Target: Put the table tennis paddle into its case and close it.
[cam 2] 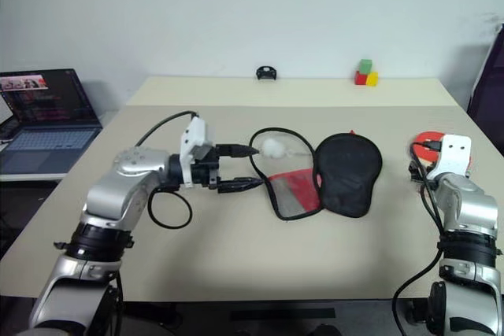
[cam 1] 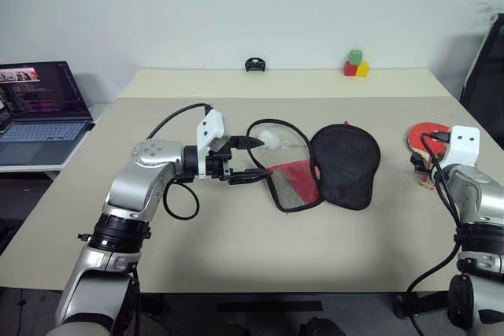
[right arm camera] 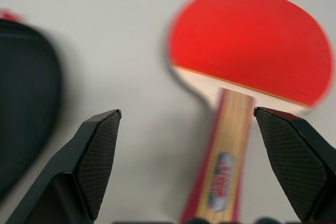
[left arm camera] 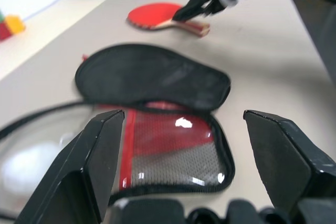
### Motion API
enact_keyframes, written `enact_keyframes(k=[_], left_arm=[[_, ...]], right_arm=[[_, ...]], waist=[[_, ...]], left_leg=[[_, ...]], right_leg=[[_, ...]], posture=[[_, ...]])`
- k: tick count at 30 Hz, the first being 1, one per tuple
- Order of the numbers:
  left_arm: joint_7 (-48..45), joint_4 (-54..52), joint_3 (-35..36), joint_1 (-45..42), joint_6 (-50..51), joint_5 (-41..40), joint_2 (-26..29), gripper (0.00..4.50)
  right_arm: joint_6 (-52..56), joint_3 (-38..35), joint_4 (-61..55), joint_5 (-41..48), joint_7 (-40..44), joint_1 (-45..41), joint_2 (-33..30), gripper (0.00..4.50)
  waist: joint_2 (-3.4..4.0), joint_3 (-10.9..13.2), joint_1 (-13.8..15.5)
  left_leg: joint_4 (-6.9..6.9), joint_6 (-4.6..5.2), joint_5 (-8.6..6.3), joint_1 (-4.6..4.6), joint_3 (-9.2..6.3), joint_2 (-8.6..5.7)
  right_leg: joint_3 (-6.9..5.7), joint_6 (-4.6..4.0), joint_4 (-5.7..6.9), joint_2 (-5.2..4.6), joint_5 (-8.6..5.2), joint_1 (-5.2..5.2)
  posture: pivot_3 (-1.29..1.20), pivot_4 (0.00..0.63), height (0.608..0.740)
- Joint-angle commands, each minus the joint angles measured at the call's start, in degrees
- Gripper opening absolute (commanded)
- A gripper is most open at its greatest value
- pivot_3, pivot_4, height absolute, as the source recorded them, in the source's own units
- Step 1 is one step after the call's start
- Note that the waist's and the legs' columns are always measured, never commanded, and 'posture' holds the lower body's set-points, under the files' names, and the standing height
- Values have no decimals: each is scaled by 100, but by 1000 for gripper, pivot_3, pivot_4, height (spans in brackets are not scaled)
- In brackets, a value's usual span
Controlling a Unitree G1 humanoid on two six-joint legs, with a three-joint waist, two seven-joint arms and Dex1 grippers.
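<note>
The table tennis paddle [right arm camera: 252,40] lies flat at the table's right side, red face up, with its wooden handle [right arm camera: 228,150] pointing back toward my right arm. My right gripper [right arm camera: 186,113] is open just above it, and the handle lies between the spread fingers without touching them. Its case [cam 1: 344,164] lies opened out in mid table. The black half is on the right and the red mesh half [cam 1: 295,186] on the left. My left gripper [cam 1: 260,156] hovers open at the mesh half's left edge, holding nothing.
An open laptop [cam 1: 39,116] sits on a side surface to the left. A small black object [cam 1: 253,64] and red, green and yellow blocks [cam 1: 356,64] stand at the far edge of the table [cam 1: 236,241]. Bare tabletop separates case and paddle.
</note>
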Motion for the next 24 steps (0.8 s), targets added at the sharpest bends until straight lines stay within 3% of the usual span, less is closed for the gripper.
enact_keyframes(k=[1, 15, 19, 24], left_arm=[[-143, -5, -47, -275, -71, -44, -60, 3992], [-203, 204, -146, -470, -271, 78, -347, 3992], [-208, 253, -154, -454, -339, 106, -361, 3992], [-231, 325, -161, -405, -444, 163, -358, 3992]], right_arm=[[-537, -184, 552, -96, -325, -246, -82, 4450], [-1117, 232, 2119, -164, -62, -732, -104, 4450], [-1107, 527, 2171, -338, 146, -682, -232, 3547], [-951, 741, 2021, -408, 414, -551, -382, 1908]], waist=[[0, 0, -2], [0, 0, -130], [0, 0, -138], [-1, -1, -115]], left_leg=[[-1, -4, 2, 0, 0, 0], [0, -12, 9, 3, 6, 2], [0, -12, 9, 6, 7, 3], [1, -12, 9, 3, 5, 1]], right_leg=[[0, 0, 0, 0, 0, 0], [6, 0, 1, 1, 0, 1], [8, 0, 6, 1, 0, 2], [5, 1, 2, 0, 0, 3]], posture=[[0, 150, 740], [0, 150, 740], [0, 150, 740], [0, 150, 740]])
